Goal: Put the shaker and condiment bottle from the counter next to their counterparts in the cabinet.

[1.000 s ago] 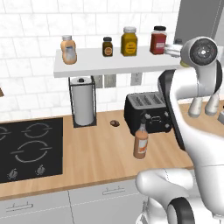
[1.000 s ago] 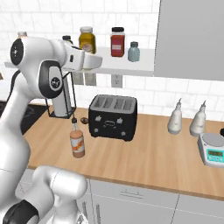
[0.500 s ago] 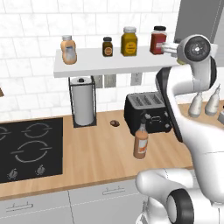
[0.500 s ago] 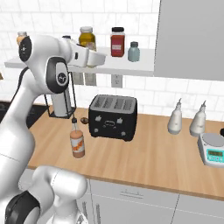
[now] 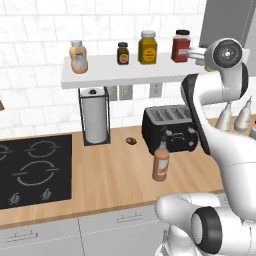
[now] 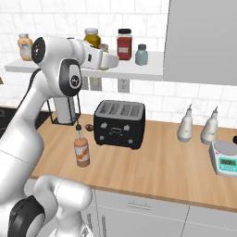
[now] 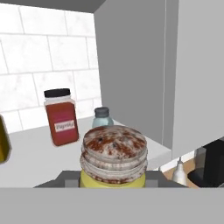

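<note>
The gripper (image 7: 113, 186) is closed on the shaker (image 7: 113, 155) — a small yellow-green cylinder with a ribbed, rust-speckled grey cap — and holds it up at the level of the cabinet shelf (image 5: 100, 77), off its front edge. So the step in hand looks like the carry of the shaker to its place; the condiment bottle (image 5: 161, 164) is not yet dealt with and stands on the wooden tabletop (image 5: 100, 175) just in front of the black toaster (image 5: 167, 129).

In the hand view the pale blue shaker (image 7: 102, 117) with its dark cap stands ahead, just right of a red jar (image 7: 61, 116) with a black lid and near the plain grey panel (image 7: 131, 65). The next move, as I judge it, is to ease forward over the smooth white board and set the held shaker down upright beside that blue one, with care not to knock the red jar.

The condiment bottle is tall and orange-brown, with a narrow neck and a thin dark spout. Its squat peach counterpart (image 5: 77, 56) sits at the far left end of the shelf, well apart from the other jars.
</note>
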Controlling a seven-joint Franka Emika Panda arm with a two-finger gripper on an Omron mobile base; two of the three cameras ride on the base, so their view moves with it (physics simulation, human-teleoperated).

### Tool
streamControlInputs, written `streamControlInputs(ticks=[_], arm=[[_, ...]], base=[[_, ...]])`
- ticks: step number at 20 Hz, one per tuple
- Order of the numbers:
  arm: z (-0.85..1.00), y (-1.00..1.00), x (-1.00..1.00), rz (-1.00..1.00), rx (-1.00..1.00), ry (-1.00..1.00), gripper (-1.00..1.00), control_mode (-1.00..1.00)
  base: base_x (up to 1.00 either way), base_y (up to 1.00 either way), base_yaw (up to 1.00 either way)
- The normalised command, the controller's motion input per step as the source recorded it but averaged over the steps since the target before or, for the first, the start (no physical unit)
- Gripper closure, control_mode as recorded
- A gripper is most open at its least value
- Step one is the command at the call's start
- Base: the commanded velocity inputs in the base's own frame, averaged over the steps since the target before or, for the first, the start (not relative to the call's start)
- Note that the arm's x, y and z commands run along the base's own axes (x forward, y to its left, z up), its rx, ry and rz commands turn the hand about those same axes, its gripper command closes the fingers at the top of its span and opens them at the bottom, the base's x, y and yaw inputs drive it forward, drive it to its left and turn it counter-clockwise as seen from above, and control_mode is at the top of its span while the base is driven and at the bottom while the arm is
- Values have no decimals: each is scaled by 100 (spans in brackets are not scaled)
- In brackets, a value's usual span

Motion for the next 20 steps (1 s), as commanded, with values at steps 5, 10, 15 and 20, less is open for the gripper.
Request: streamControlInputs(ticks=[5, 10, 15, 20], arm=[[-10, 0, 17, 0, 0, 0, 100, -100], [-9, 0, 25, 0, 0, 0, 100, -100], [-9, 0, 21, 0, 0, 0, 100, -100], [-9, 0, 1, 0, 0, 0, 100, -100]], base=[[0, 0, 0], [0, 0, 0], [0, 0, 0], [0, 0, 0]])
